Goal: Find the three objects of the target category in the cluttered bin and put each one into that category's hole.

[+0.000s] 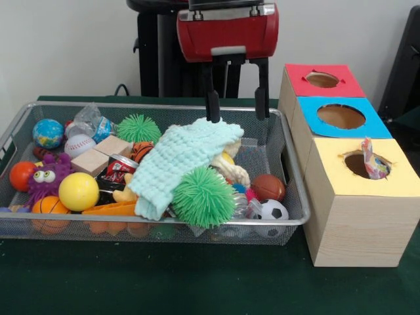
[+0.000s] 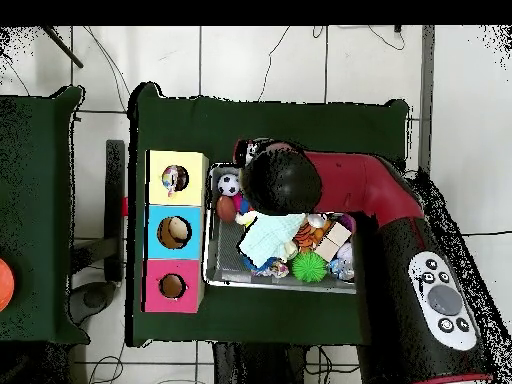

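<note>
The wire mesh bin point(image 1: 296, 197) is full of toys, and it also shows in the overhead view point(image 2: 209, 262). My gripper point(image 1: 237, 113) hangs open and empty high over the bin's near side, well above the toys. One floppy red, blue, yellow and white patterned piece point(image 1: 372, 161) sticks out of the yellow-topped box's hole point(image 1: 357, 165). The overhead view shows that piece point(image 2: 176, 180) in the hole too. No other patterned piece shows in the bin. In the overhead view the arm's head hides the gripper.
Blue-topped box point(image 1: 341, 117) and red-topped box point(image 1: 322, 80) stand behind the yellow one. The bin holds two green spiky balls point(image 1: 203, 195) point(image 1: 139, 128), a yellow ball point(image 1: 79, 190), a soccer ball point(image 1: 272, 211), wooden blocks point(image 1: 102, 154) and a purple monster point(image 1: 46, 176).
</note>
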Motion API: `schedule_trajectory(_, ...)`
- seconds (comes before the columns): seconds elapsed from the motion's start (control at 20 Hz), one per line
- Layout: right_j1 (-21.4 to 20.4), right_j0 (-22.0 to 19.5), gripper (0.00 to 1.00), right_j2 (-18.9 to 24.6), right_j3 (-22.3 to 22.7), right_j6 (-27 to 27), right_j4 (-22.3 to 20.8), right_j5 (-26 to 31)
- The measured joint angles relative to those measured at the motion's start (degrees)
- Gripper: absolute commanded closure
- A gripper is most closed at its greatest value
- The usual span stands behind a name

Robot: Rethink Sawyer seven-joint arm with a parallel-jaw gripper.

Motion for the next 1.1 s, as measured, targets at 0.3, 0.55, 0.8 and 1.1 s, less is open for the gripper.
schedule_trajectory(0.3,1.7,-0.3,0.00,1.0,-0.3,0.0,-3.8,0.0)
schedule_trajectory(0.55,3.1,-1.3,0.00,1.7,-0.8,0.0,-5.9,0.0)
schedule_trajectory(0.8,3.7,-4.4,0.00,3.5,-1.2,-0.8,-8.3,0.5)
schedule_trajectory(1.1,3.9,-7.4,0.00,4.8,-2.2,-2.1,-9.7,1.1)
